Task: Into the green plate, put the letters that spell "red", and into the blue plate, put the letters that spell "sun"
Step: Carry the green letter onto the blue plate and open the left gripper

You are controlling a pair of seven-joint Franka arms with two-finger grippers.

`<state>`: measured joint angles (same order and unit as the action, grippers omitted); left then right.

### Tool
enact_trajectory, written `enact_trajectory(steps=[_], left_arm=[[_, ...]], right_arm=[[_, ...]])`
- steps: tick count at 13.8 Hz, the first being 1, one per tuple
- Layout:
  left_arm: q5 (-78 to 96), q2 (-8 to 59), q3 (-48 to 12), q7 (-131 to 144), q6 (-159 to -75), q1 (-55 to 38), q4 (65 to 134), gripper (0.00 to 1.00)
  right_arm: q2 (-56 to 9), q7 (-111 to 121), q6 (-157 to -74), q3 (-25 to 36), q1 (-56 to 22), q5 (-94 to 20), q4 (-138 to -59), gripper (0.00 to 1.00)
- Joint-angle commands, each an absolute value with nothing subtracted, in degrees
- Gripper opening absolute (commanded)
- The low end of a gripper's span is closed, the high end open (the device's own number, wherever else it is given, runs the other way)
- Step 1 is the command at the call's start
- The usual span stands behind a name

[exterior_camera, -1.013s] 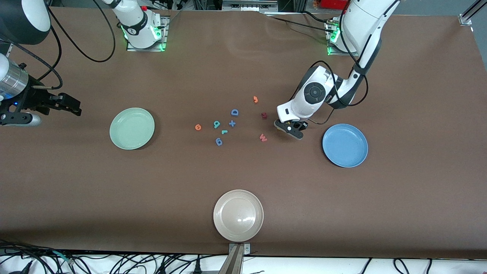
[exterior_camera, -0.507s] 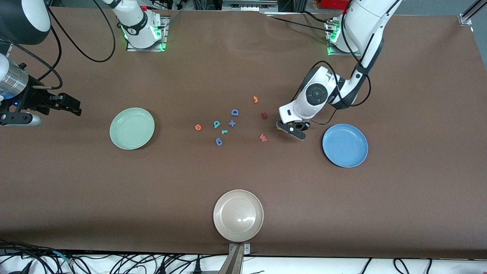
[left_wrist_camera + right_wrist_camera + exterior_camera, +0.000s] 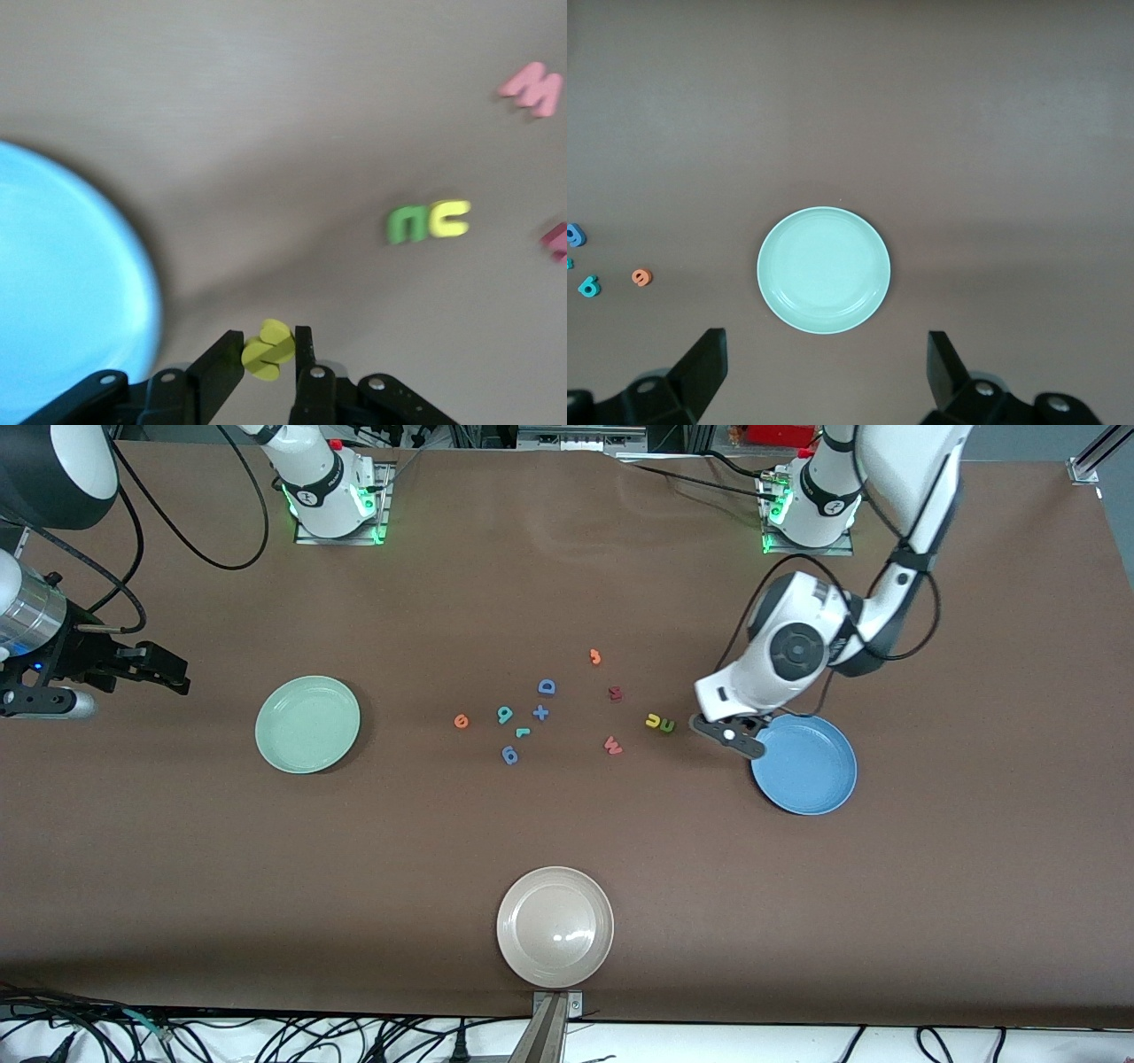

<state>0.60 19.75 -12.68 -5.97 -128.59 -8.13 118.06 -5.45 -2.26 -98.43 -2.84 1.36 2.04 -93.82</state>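
The surface (image 3: pixel 974 868) was covered in a smooth, matt brown sheet. On it lay small flat foam letters with soft rounded edges, gathered near its middle. The yellow "u" (image 3: pixel 653 721) and the olive-green "n" (image 3: pixel 667 726) touched side by side, between the red W (image 3: pixel 612 745) and the blue plate (image 3: pixel 815 779). The yellow "s" (image 3: pixel 268 350), a curled foam piece, was pinched in the left pincer (image 3: pixel 268 354), its dark fingers pressed against the piece from both sides, over the bare surface just beside the blue plate's rim.

The orange "e" (image 3: pixel 461 721), the teal "d" (image 3: pixel 504 714) and the small teal "r" (image 3: pixel 523 732) lay on the surface between the green plate (image 3: pixel 307 724) and the other letters. Close around them were a blue plus sign (image 3: pixel 540 712), a blue capital D (image 3: pixel 547 686) and a blue looped piece (image 3: pixel 509 755); an orange hook-shaped piece (image 3: pixel 595 657) and a dark red piece (image 3: pixel 616 693) lay nearer the arms' bases.

Both round plates were glossy with raised rims, and held nothing: the pale green one toward the right arm's end, the blue one toward the left arm's. A beige-white plate (image 3: pixel 555 926) of the same shape sat at the surface's edge nearest the front camera.

The right pincer (image 3: pixel 824 372) waited with its fingers spread wide, above the surface by the green plate. No readable writing showed beyond the letter shapes themselves.
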Motion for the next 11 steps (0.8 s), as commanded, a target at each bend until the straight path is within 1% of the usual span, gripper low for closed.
enact_trajectory(steps=[1, 3, 4, 5, 7, 8, 9, 10, 11], left_arm=[[1.58, 19.16, -12.75, -15.61, -122.97, -2.04, 113.57, 0.13], [1.58, 20.91, -12.83, -22.38, -122.96, 2.7, 111.54, 0.13], [1.58, 22.48, -12.75, -24.41, -122.96, 4.12, 110.4, 0.18], [1.5, 24.07, -12.74, -24.69, -123.22, 4.83, 109.61, 0.23], [-3.13, 25.83, -12.66, -24.61, -123.49, 4.92, 108.9, 0.23], [-6.04, 26.19, -12.74, -24.09, -123.49, 5.1, 108.72, 0.25], [-6.33, 26.45, -12.74, -24.08, -123.49, 5.18, 108.72, 0.45], [-6.33, 27.06, -12.74, -24.34, -123.49, 5.27, 108.55, 0.77], [-6.42, 27.33, -12.74, -24.69, -123.49, 5.27, 108.54, 1.0]], right_arm=[[-4.57, -2.02, -98.09, -2.37, 0.97, 1.93, -94.75, 1.0], [-4.66, -2.11, -98.0, -2.37, 0.97, 1.93, -94.75, 1.0], [-4.57, -2.02, -97.82, -2.37, 0.97, 1.93, -94.75, 1.0], [-4.57, -2.02, -97.3, -2.37, 0.97, 1.93, -94.75, 1.0], [-4.57, -2.11, -96.94, -2.29, 0.97, 1.93, -94.75, 1.0], [-4.57, -2.89, -96.6, -2.29, 0.97, 1.93, -94.75, 1.0], [-4.66, -2.99, -96.24, -2.37, 0.97, 1.93, -94.75, 1.0], [-4.83, -3.08, -96.41, -2.46, 0.97, 1.85, -94.75, 1.0], [-5.1, -3.08, -96.85, -2.55, 0.88, 1.41, -94.75, 1.0]])
